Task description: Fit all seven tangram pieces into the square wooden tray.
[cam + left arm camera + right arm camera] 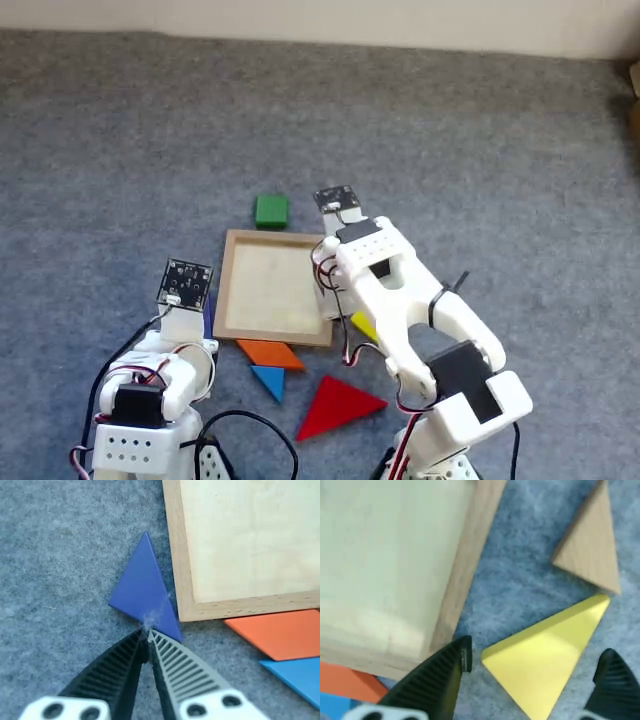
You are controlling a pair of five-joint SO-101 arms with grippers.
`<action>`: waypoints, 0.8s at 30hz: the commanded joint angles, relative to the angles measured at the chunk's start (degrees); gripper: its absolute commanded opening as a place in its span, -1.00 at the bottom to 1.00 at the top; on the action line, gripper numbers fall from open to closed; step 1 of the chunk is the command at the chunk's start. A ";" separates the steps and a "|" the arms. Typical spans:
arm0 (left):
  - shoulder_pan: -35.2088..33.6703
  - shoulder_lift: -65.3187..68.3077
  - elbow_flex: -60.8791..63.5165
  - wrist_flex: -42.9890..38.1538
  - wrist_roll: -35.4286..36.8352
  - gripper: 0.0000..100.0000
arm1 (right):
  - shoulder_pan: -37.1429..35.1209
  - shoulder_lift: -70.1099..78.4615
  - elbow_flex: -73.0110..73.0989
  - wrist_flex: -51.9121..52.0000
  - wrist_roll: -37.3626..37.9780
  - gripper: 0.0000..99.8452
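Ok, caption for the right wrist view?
Right gripper open astride the yellow triangle, at a corner of the wooden tray; plain wood triangle nearby.

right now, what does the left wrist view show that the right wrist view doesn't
Left wrist view, not the right: a dark blue triangle on the carpet beside the tray's rim, with the left tool shut and its tips at the triangle's near edge.

Right wrist view, not the left: a yellow triangle seen between the fingers of the open right tool, and a plain wooden triangle beyond it.

Both: a corner of the wooden tray, the orange piece, the light blue piece and the grey carpet.
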 commanded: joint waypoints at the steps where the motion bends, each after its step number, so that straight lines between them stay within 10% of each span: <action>1: 0.31 -2.33 1.19 0.18 -0.26 -0.99 | -0.57 -0.31 -2.42 1.45 -0.35 -0.26; 24: 0.40 -2.33 1.19 0.18 -0.26 -0.99 | 2.95 -0.13 -2.24 2.15 -0.35 -0.38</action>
